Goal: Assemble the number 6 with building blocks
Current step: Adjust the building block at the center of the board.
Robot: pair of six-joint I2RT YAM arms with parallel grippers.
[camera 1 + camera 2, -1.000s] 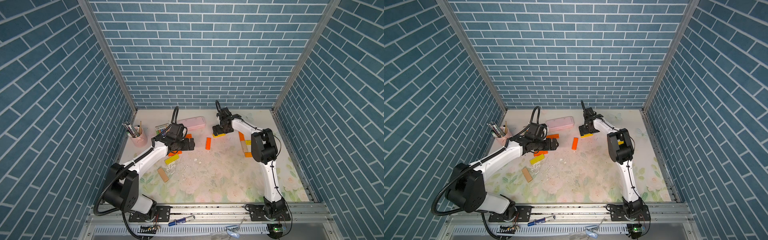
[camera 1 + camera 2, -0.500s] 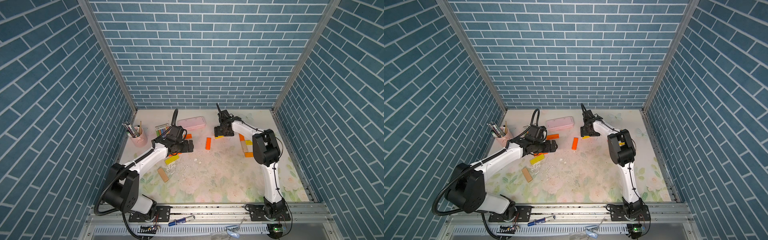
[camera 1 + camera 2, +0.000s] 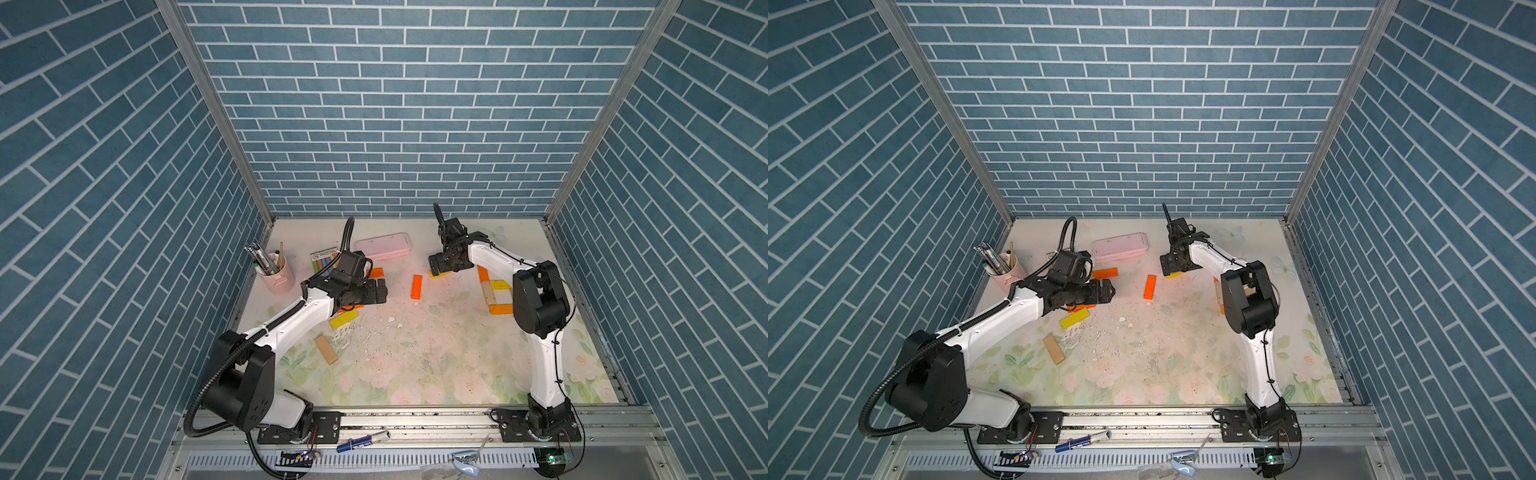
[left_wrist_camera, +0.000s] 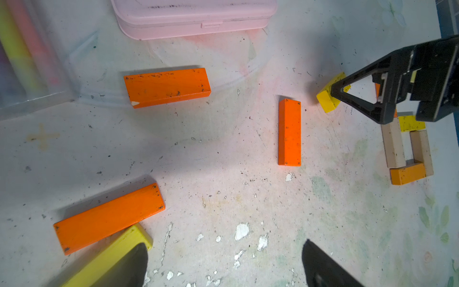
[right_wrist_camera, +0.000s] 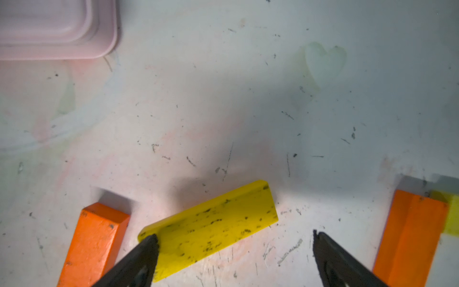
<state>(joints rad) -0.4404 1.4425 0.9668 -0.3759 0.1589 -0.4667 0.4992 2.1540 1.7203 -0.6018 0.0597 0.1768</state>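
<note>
Wide shot first: the floral surface [image 3: 415,353] has building blocks scattered on the left arm's side. The part-built six [image 3: 489,293] sits on the right arm's side, a closed loop of tan, yellow and orange bars with an orange upright rising from it.

The left end effector [image 4: 224,244] hovers over loose orange bars, jaws spread wide and holding nothing. The right end effector [image 5: 234,236] is down low, also gaping and also empty, with one fingertip [image 5: 151,242] overlapping a corner of the yellow block [image 5: 211,223].

That block lies flat and askew, apart from the upright [image 5: 409,236]. It looks like the top stroke is the job now. The next move means squaring the block and bringing it against the upright's end without jogging the loop.
</note>
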